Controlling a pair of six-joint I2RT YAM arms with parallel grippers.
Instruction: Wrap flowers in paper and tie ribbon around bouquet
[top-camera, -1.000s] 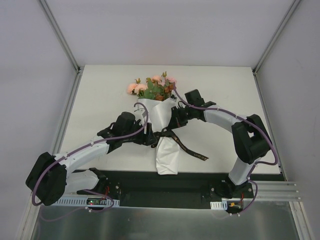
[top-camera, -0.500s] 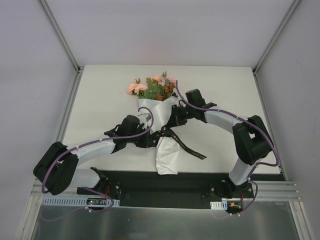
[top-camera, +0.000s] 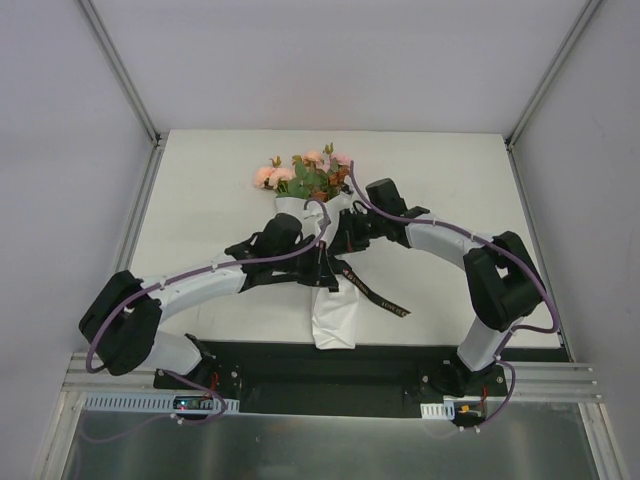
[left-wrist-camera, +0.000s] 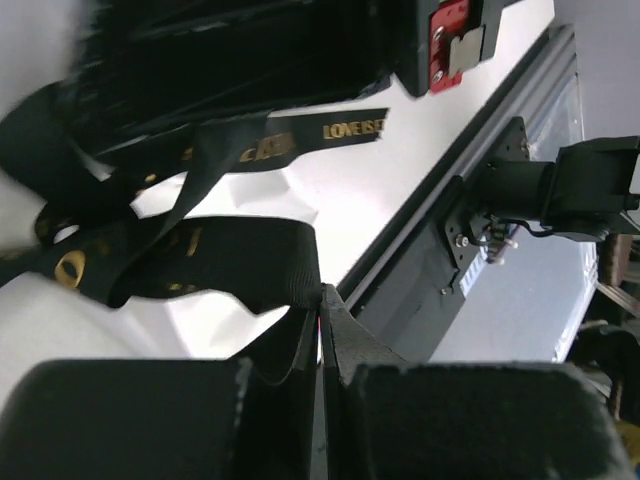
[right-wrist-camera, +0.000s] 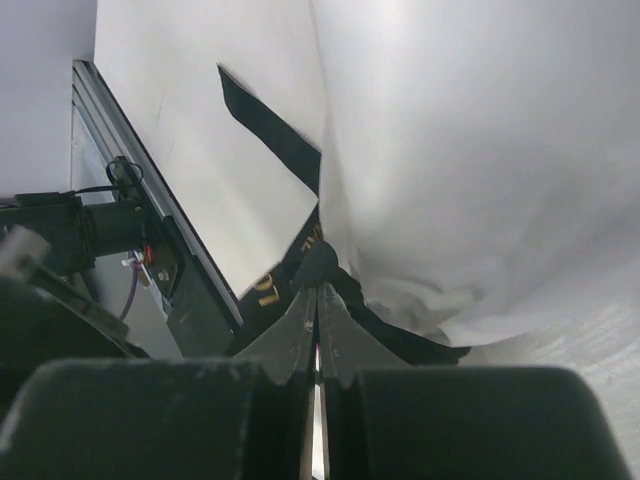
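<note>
The bouquet lies mid-table, its pink and rust flowers (top-camera: 305, 175) pointing away and the white paper (top-camera: 335, 318) wrapped around the stems. A black ribbon (top-camera: 378, 295) with gold lettering crosses the cone, one tail trailing to the right. My left gripper (top-camera: 320, 264) is at the cone's waist, shut on a wide fold of the ribbon (left-wrist-camera: 235, 255) over the paper (left-wrist-camera: 230, 310). My right gripper (top-camera: 342, 240) comes in from the right, shut, with a bunched bit of ribbon (right-wrist-camera: 322, 262) pinched at its tips against the paper (right-wrist-camera: 450, 150).
The bouquet's lower end reaches the white table's (top-camera: 450, 180) near edge, where a black rail (top-camera: 330, 365) and the arm bases stand. Enclosure posts and walls close in the left, right and far sides.
My left gripper has swung right to the cone's waist and shut on the ribbon. The ribbon's free tail has pulled in slightly. The right gripper has stayed shut in place.
</note>
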